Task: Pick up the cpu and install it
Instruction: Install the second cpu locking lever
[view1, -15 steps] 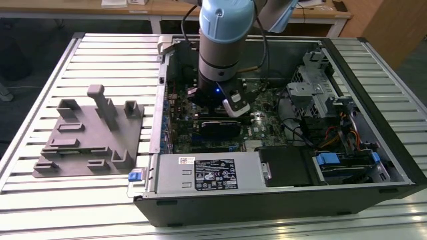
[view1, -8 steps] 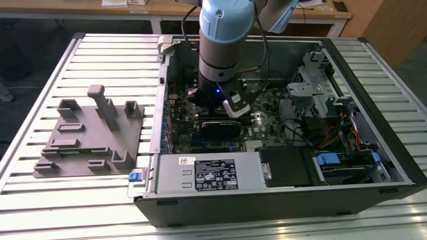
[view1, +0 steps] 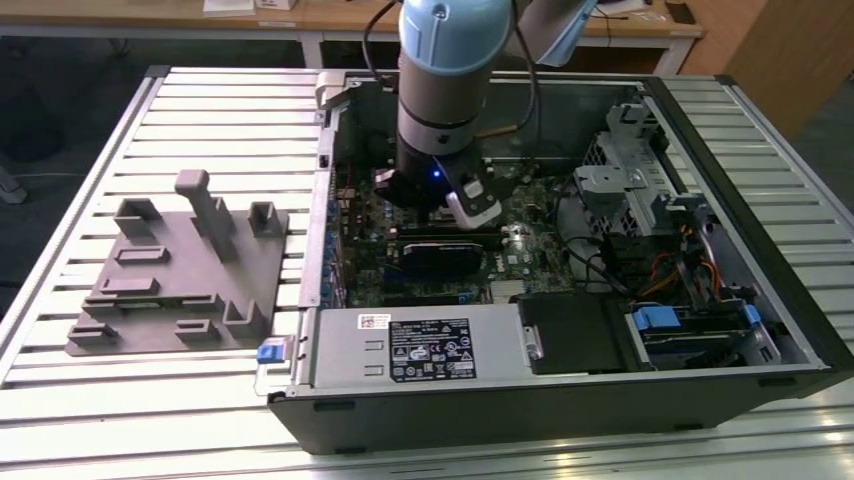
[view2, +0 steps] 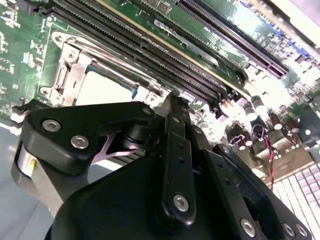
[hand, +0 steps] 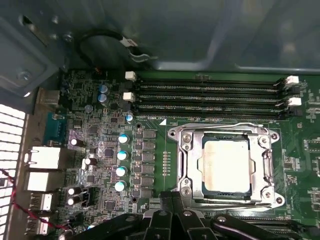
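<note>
— Can you see what the gripper (view1: 441, 215) is doing in there?

— It hangs inside the open computer case (view1: 747, 300), just above the green motherboard (hand: 100, 150). In both wrist views the jaws are together, and nothing shows between them.

— And the cpu?

— The cpu (hand: 226, 166) already lies flat in its socket (hand: 186, 165) on the motherboard, silvery top facing up toward the arm. It is nearly square, so no real long axis; its edges run parallel to the socket frame and to the memory slots (hand: 210, 95) beside it. In the second wrist view the cpu (view2: 102, 90) shows as a pale patch just past the gripper's black body.

— What is it all made of, by the look?

— The chip top is smooth dull metal with a darker thin rim. The socket frame is shiny pressed steel with screws at its corners. The slots are long black plastic strips with white clips. Outside the case, a grey plastic tray (view1: 174, 280) sits on the slatted metal table (view1: 80, 180), near its edge on the exterior view's left.
</note>
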